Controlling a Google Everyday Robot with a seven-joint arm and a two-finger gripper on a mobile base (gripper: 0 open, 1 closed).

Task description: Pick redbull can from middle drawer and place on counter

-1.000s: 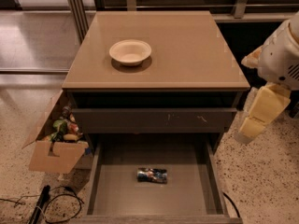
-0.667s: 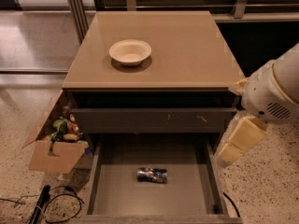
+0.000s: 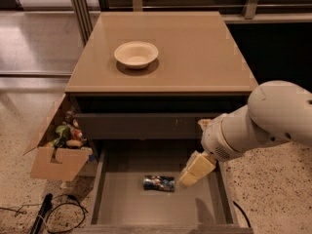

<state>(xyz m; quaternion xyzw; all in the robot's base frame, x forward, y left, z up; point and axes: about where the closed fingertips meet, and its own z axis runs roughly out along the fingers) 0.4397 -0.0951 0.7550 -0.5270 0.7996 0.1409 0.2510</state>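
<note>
The redbull can lies on its side on the floor of the open middle drawer, near the middle. My gripper comes in from the right on the white arm and hangs over the drawer, just right of the can and a little above it, not touching it. The counter is the tan top of the cabinet above the drawer.
A cream round bowl stands on the counter's left half. A grey drawer front with pale scuffs sits shut above the open drawer. A cardboard box with items stands at the cabinet's left. Black cables lie on the floor.
My arm has swung left and down from beside the cabinet's right side to over the open drawer, bringing the gripper close to the can. The can has not moved.
</note>
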